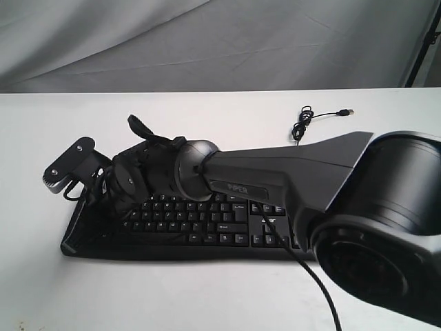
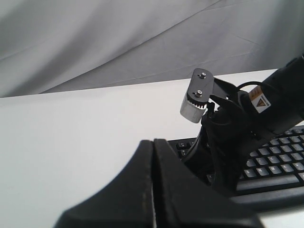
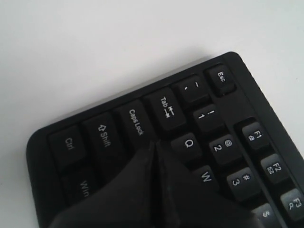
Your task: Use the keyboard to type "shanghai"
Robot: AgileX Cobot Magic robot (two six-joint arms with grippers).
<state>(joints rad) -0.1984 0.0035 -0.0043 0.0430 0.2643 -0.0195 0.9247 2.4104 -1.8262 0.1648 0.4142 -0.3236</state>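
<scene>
The black keyboard lies across the white table with its coiled USB cable behind it. My right arm reaches across the keyboard to its left end. The right gripper is shut, with its tip down among the keys where Caps Lock, Tab and Q meet. The key under it is hidden by the fingers. My left gripper is shut with nothing in it. It hovers over the table off the keyboard's left end, and the exterior view does not show it.
The right wrist's grey camera bracket sticks out past the keyboard's left edge and shows close ahead of the left gripper as the bracket. A grey curtain hangs behind the table's far edge.
</scene>
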